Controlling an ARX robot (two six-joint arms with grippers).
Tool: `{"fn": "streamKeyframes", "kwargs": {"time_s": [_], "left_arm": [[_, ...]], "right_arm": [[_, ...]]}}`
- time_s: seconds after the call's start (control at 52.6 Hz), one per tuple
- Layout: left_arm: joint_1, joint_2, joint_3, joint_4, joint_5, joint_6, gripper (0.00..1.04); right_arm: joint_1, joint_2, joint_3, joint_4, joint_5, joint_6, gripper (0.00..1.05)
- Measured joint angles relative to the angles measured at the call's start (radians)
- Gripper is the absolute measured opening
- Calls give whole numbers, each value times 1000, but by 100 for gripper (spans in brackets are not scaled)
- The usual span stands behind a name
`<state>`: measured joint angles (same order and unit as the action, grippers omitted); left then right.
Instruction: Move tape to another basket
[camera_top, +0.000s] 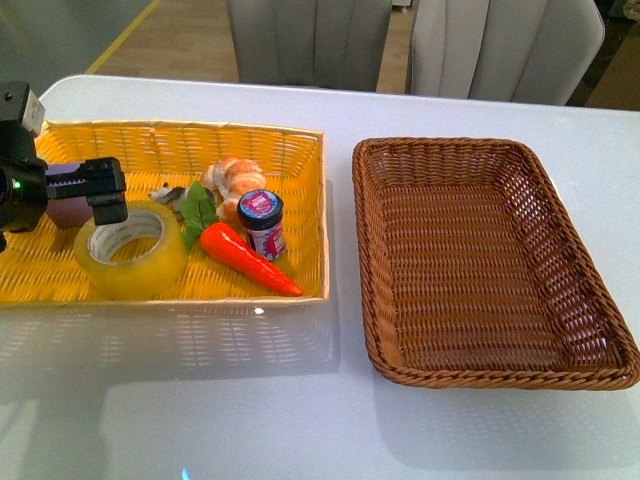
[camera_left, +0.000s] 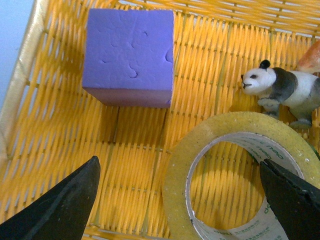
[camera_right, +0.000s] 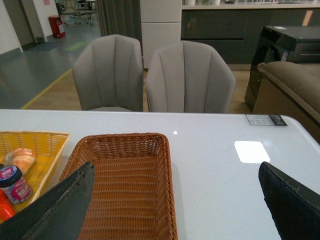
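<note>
In the near left of the yellow basket (camera_top: 300, 150), your tape (camera_top: 131, 248) lies flat. The left end effector (camera_left: 178, 161) hangs wide open over it, holding nothing. Reckon the roll light, stiff and slick outside, so pinch its wall with one finger down the core. Green print inside the core is unreadable, and so is the label on the jar (camera_top: 262, 222). Beyond, the brown basket (camera_top: 470, 270) sits bare, and the right end effector (camera_right: 176, 165) gapes empty.

Two grey padded chairs (camera_right: 109, 72) stand behind the glossy white table (camera_right: 215, 150), on a wooden floor (camera_right: 65, 98) edged by a yellow line (camera_right: 47, 88), near a brown sofa (camera_right: 295, 82) and dark cabinets (camera_right: 220, 30).
</note>
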<state>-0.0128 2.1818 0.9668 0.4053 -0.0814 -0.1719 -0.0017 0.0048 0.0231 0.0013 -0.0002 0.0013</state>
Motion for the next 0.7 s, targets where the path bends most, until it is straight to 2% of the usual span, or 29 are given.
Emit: {"fn": "streamKeyframes", "kwargs": {"time_s": [0.703], "left_arm": [[7,105,59,-48,14,-9,96]], "right_arm": [[0,0,0,0,0,0,96]]}}
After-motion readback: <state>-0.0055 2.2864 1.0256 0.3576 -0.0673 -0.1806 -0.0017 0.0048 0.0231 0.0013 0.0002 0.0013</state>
